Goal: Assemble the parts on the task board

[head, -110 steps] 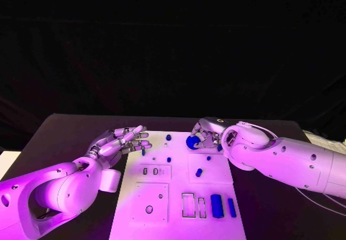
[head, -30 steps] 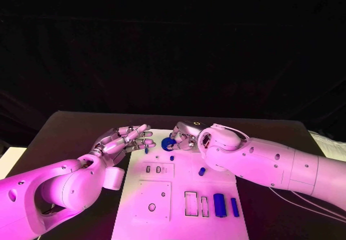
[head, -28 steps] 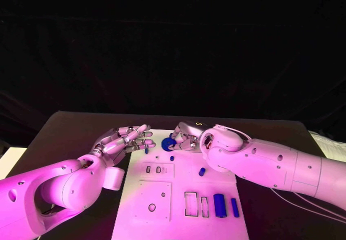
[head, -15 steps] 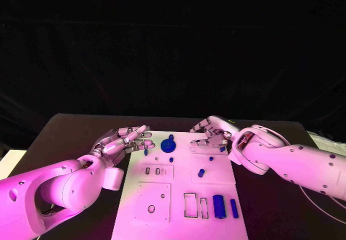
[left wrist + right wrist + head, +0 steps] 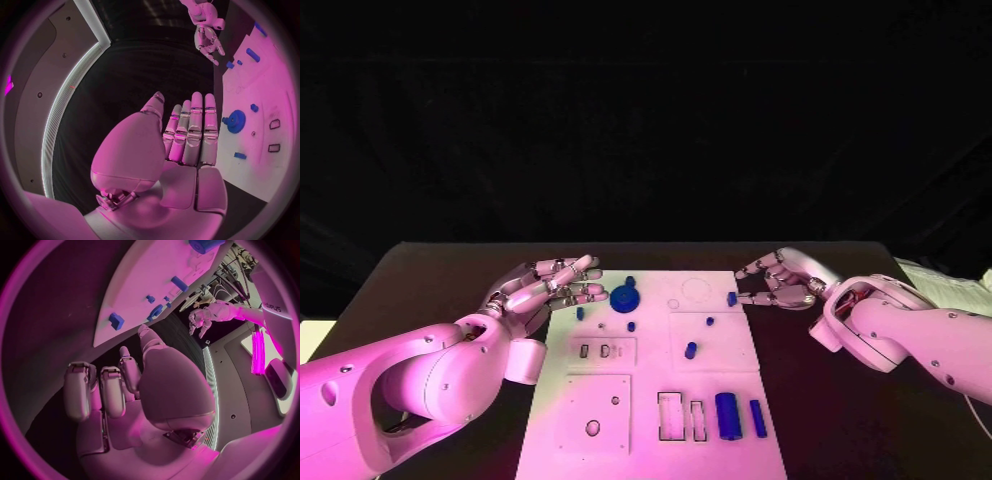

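The white task board (image 5: 646, 385) lies in the middle of the table. A blue gear (image 5: 626, 296) stands near its far edge, with a small blue part touching it; the left wrist view has the gear (image 5: 235, 121) to the right of my fingers. My left hand (image 5: 545, 286) hovers at the board's far left corner, fingers straight and close together, empty. My right hand (image 5: 776, 281) hangs off the board's far right corner, fingers loosely bent, holding nothing. Small blue parts (image 5: 691, 349) are scattered over the board. A thick blue block (image 5: 727, 414) and a thin bar (image 5: 757, 418) sit at the near right.
Empty rectangular slots (image 5: 675, 415) lie beside the thick block, and two small slots (image 5: 594, 350) sit left of centre. Black table (image 5: 430, 290) runs along both sides of the board.
My right hand has let go of the blue gear, left it standing on the board's far part, and drawn back to the right past the board's edge. The left hand stays put.
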Motion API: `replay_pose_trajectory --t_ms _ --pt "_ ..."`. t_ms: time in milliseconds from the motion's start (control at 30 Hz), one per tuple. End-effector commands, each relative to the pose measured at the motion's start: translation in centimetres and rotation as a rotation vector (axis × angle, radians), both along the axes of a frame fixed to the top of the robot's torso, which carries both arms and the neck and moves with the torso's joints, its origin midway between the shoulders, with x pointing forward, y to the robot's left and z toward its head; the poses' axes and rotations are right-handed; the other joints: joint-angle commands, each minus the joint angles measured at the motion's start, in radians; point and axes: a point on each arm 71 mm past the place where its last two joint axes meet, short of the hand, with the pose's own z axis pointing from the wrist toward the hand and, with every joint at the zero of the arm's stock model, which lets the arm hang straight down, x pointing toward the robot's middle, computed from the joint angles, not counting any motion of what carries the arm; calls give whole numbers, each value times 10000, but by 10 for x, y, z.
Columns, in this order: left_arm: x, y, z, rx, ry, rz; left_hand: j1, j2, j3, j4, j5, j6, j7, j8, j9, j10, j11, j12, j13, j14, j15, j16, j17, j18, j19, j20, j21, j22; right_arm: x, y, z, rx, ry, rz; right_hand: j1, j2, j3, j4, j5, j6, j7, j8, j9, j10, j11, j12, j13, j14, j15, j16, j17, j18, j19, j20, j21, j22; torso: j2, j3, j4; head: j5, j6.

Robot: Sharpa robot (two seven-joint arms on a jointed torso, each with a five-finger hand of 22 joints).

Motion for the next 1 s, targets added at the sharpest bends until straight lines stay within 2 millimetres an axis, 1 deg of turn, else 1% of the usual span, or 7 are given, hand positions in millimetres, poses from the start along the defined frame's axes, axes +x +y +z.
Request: replay_pose_trajectory --t_ms 33,100,233,367,633,867,1000 --pt "0 -2 1 -162 -89 -218 89 2 -8 -63 -56 21 56 -41 -6 31 25 -68 -3 3 56 -20 9 129 14 38 -51 -15 1 -5 -5 188 167 36 57 -8 0 -79 -40 54 7 -10 2 15 -43 -43 127 844 -39 33 1685 -47 51 0 28 14 8 62 -39 -41 -38" --pt "0 -2 1 -159 -88 -210 89 2 -8 -63 -56 21 56 -41 -6 31 25 -68 -3 3 56 -20 9 129 14 38 -51 -15 3 -7 -8 125 200 -76 57 -8 0 -79 -40 54 7 -10 2 15 -43 -43 127 844 -39 33 1685 -47 51 0 28 14 8 37 -45 -37 -56" --pt "1 -3 0 -155 -85 -206 89 2 -8 -63 -56 21 56 -41 -6 31 25 -68 -3 3 56 -20 9 129 14 38 -51 -15 6 -8 -12 54 204 -287 52 -14 -9 -83 -48 49 9 -14 0 20 -42 -34 134 847 -39 38 1695 -46 50 0 26 10 -7 40 -39 -43 -124" --pt "2 -3 0 -157 -85 -209 89 2 -8 -63 -56 21 56 -41 -6 31 25 -68 -3 3 56 -20 9 129 14 38 -51 -15 8 -5 -18 13 300 -351 52 8 -5 -85 -56 46 10 -17 -1 25 -41 -27 139 849 -39 43 1706 -46 51 0 27 12 -17 7 -44 -43 -158" --pt "2 -3 0 -154 -84 -202 89 2 -8 -63 -56 21 56 -41 -6 31 25 -68 -3 3 56 -20 9 129 14 38 -51 -15 10 5 -31 -114 457 -276 125 172 59 -173 -265 108 9 0 5 63 -46 17 173 858 -41 63 1745 -52 66 -3 42 41 -24 0 -36 -14 -243" --pt "2 -3 0 -150 -80 -198 106 7 1 -81 -56 23 56 -45 -6 35 25 -73 -3 6 56 -32 15 129 16 38 -55 -21 11 10 -34 -177 493 -225 165 300 130 -273 -546 212 2 21 12 102 -53 78 221 871 -45 93 1806 -64 97 -7 72 104 -29 -8 -30 -16 -250" --pt "2 -3 0 -148 -77 -198 106 7 1 -81 -56 23 56 -45 -6 35 25 -73 -3 6 56 -32 15 129 16 38 -55 -21 12 11 -35 -233 501 -214 200 399 213 -347 -712 365 -22 59 26 130 -74 124 257 879 -59 112 1843 -72 117 -16 93 146 -27 1 -47 10 -254"
